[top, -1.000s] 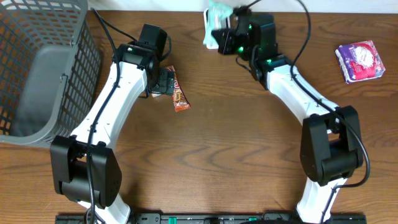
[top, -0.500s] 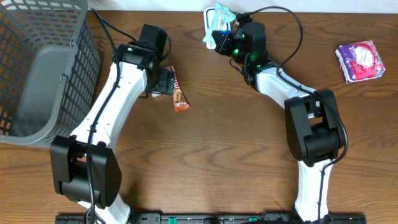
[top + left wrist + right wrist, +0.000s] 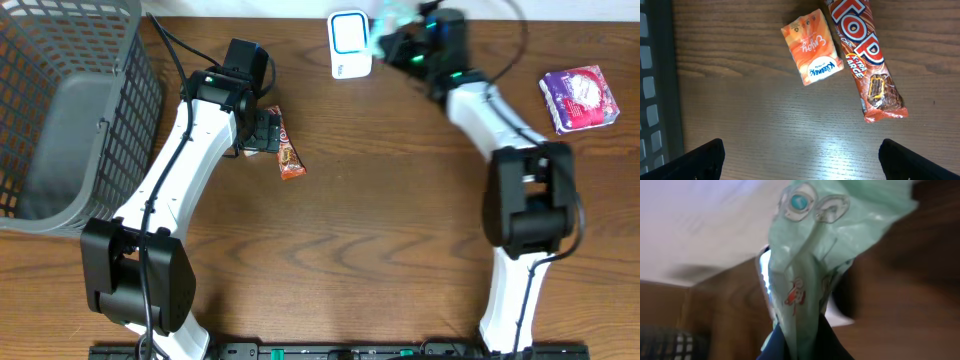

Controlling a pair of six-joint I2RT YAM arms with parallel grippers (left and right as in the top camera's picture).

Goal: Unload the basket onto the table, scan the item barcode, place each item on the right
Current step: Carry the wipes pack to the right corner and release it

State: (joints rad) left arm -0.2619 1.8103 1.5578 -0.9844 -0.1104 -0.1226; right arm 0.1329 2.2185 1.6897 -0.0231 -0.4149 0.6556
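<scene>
My right gripper (image 3: 397, 38) is shut on the item, a mint-green plastic packet (image 3: 390, 17) with cartoon print, held just right of the white barcode scanner (image 3: 349, 44) at the table's far edge. In the right wrist view the packet (image 3: 815, 255) rises from between the shut jaws (image 3: 807, 342) and hides most of the scanner (image 3: 766, 280) behind it. No barcode shows on the packet. My left gripper (image 3: 800, 161) hangs open over bare wood, its fingers (image 3: 705, 159) wide apart, short of an orange tissue pack (image 3: 812, 48) and a chocolate bar (image 3: 864, 55).
A grey wire basket (image 3: 60, 110) fills the table's left end, and its edge (image 3: 655, 90) runs along the left of the left wrist view. A purple packet (image 3: 580, 98) lies at the far right. The chocolate bar (image 3: 288, 152) lies beside the left arm.
The right arm has swung to the right with the green packet, uncovering the scanner that the packet was over before. The left arm has not moved.
</scene>
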